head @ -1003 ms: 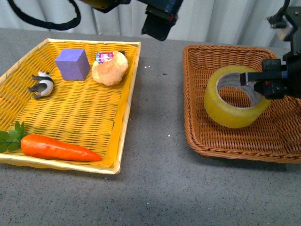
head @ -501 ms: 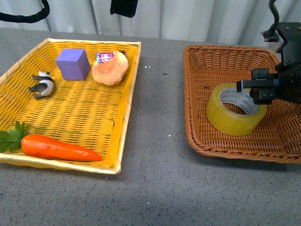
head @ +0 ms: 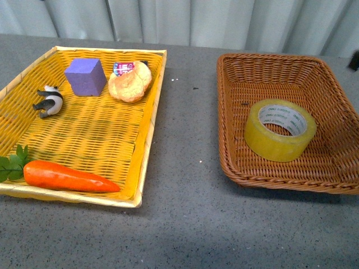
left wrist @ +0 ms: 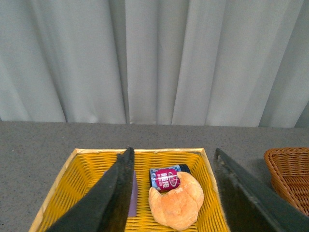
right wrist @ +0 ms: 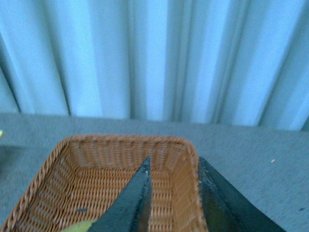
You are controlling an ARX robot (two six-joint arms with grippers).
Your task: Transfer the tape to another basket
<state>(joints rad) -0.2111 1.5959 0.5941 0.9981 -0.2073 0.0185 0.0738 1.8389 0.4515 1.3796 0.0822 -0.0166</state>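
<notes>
The tape (head: 279, 130), a wide yellowish roll with a white printed core, lies by itself on the floor of the brown wicker basket (head: 229, 117), and nothing touches it. Neither gripper shows in the front view. In the right wrist view my right gripper (right wrist: 174, 159) is open and empty, high over the basket's far corner (right wrist: 183, 145). A sliver of the tape (right wrist: 79, 227) shows at that picture's lower edge. My left gripper (left wrist: 173, 150) is open and empty too, raised above the far end of the yellow tray (left wrist: 87, 159).
The shallow yellow tray (head: 147, 140) on the left holds a purple cube (head: 85, 77), a croissant (head: 130, 83) with a small packet (head: 123, 68), a panda figure (head: 49, 101) and a carrot (head: 67, 176). A grey curtain hangs behind the table.
My right gripper has let go of the tape and pulled back out of the front view. The tape has settled in the brown basket. The left arm has also left the picture's top.
</notes>
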